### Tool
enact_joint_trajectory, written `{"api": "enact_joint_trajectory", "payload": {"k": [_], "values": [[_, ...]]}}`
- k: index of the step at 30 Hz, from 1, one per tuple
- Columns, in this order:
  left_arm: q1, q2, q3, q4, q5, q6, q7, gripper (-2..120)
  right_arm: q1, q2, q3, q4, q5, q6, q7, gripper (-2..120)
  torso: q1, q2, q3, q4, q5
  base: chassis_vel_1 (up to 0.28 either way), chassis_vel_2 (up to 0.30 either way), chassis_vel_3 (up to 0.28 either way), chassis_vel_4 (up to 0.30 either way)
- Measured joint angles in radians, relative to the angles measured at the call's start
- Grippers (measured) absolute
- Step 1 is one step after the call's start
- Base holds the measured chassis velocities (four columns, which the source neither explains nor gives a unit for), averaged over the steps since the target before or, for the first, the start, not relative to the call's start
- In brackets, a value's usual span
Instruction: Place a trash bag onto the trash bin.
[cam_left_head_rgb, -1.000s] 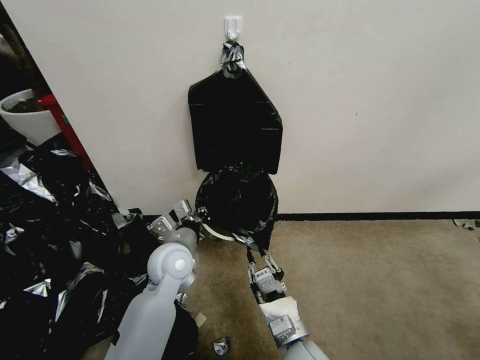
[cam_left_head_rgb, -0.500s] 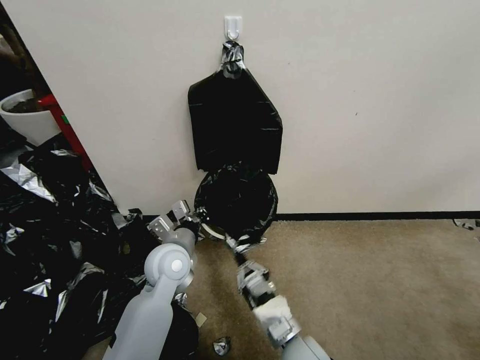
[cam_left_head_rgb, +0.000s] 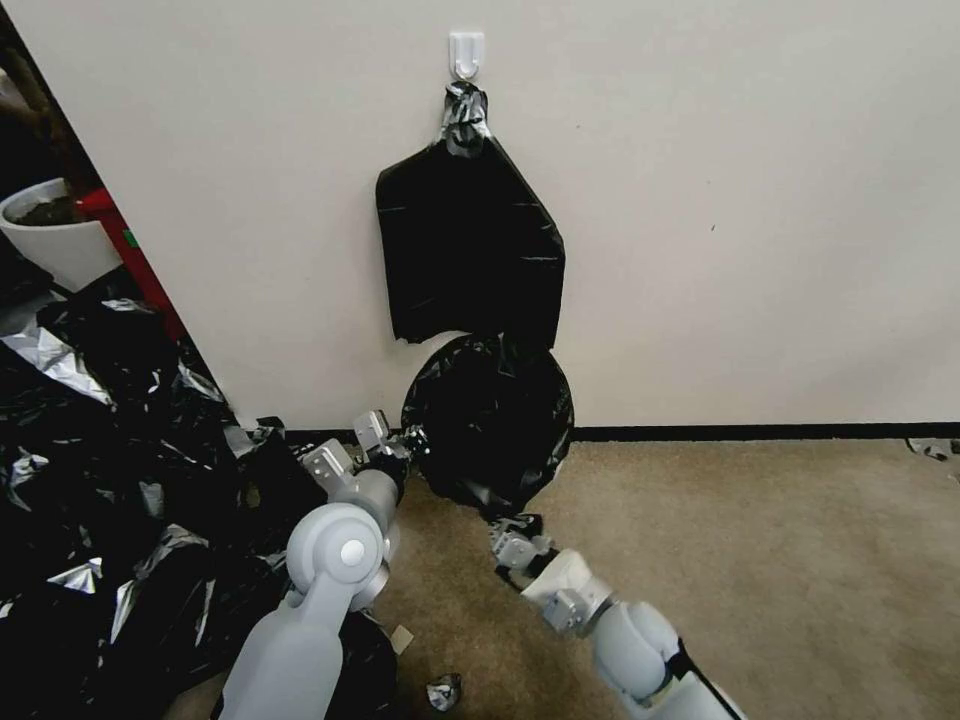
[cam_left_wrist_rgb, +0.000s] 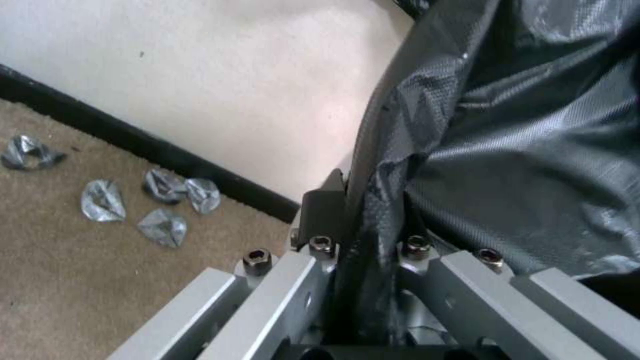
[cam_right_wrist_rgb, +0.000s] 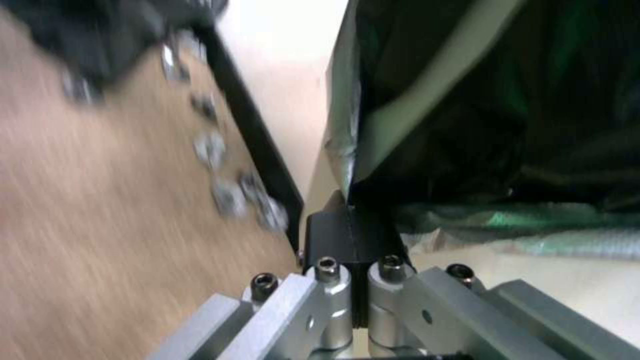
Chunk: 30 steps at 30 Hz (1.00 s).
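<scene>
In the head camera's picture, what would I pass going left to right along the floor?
Heap of black film → left gripper → trash bag stretched over the bin → bare carpet.

The right gripper (cam_right_wrist_rgb: 353, 220) has its dark fingers (cam_right_wrist_rgb: 330, 235) pressed together on the edge of the trash bag (cam_right_wrist_rgb: 507, 115). Below the black film a strip of the cream trash bin (cam_right_wrist_rgb: 567, 280) shows. Beside them lie the tan carpet (cam_right_wrist_rgb: 100, 225), a black baseboard (cam_right_wrist_rgb: 257, 140) and small silvery scraps (cam_right_wrist_rgb: 230, 195), all blurred.
</scene>
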Motion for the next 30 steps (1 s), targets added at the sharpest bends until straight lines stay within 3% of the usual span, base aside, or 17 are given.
{"api": "enact_joint_trajectory", "payload": {"k": [4, 8, 12, 13, 15, 16, 20, 21, 24, 30], "values": [[0.007, 0.005, -0.002, -0.016, -0.001, 0.003, 0.001, 3, 0.013, 0.016, 0.051, -0.039, -0.093, 0.015, 0.007, 0, 0.000, 0.000, 0.000, 0.0000, 0.0000, 0.000, 0.000, 0.000, 0.000], [0.008, 0.007, -0.004, -0.024, -0.001, 0.003, 0.004, 3, 0.002, 0.016, 0.055, -0.045, -0.092, 0.016, 0.056, 0, 0.000, 0.000, 0.000, 0.0000, 0.0000, 0.000, 0.000, 0.000, 0.000], [0.006, 0.010, -0.013, -0.024, 0.001, -0.017, 0.023, 3, -0.031, -0.006, 0.003, -0.045, 0.056, 0.042, 0.088, 7, 0.000, 0.000, 0.000, -0.0001, 0.0001, 0.000, 0.000, 0.000, 0.000], [0.004, 0.012, -0.016, -0.022, 0.001, -0.026, 0.029, 3, -0.043, -0.016, -0.018, -0.045, 0.134, 0.077, 0.079, 14, 0.000, 0.000, 0.000, 0.0001, 0.0004, 0.000, 0.000, 0.000, 0.000], [-0.001, 0.016, -0.020, -0.016, 0.001, -0.034, 0.035, 3, -0.066, -0.035, -0.027, -0.042, 0.257, 0.156, -0.018, 22, 0.000, 0.000, 0.000, 0.0000, 0.0001, 0.000, 0.000, 0.000, 0.000], [-0.001, 0.016, -0.020, -0.016, 0.001, -0.034, 0.035, 3, -0.066, -0.035, -0.027, -0.042, 0.257, 0.156, -0.018, 22, 0.000, 0.000, 0.000, 0.0000, 0.0001, 0.000, 0.000, 0.000, 0.000], [-0.013, 0.020, -0.024, -0.004, 0.001, -0.038, 0.037, 3, -0.097, -0.064, 0.032, 0.005, 0.454, 0.321, -0.397, 40, 0.000, 0.000, 0.000, -0.0001, -0.0001, 0.000, 0.000, 0.000, 0.000], [-0.013, 0.020, -0.024, -0.004, 0.001, -0.038, 0.037, 3, -0.097, -0.064, 0.032, 0.005, 0.454, 0.321, -0.397, 40, 0.000, 0.000, 0.000, -0.0001, -0.0001, 0.000, 0.000, 0.000, 0.000], [-0.016, 0.022, -0.025, -0.001, 0.001, -0.040, 0.037, 3, -0.115, -0.085, 0.077, 0.069, 0.595, 0.341, -0.592, 53, 0.000, 0.000, 0.000, -0.0001, -0.0001, 0.000, 0.000, 0.000, 0.000], [-0.016, 0.024, -0.024, 0.003, 0.004, -0.040, 0.037, 3, -0.129, -0.103, 0.100, 0.147, 0.757, 0.322, -0.665, 73, 0.000, 0.000, 0.000, -0.0001, 0.0001, 0.000, 0.000, 0.000, 0.000]]}}
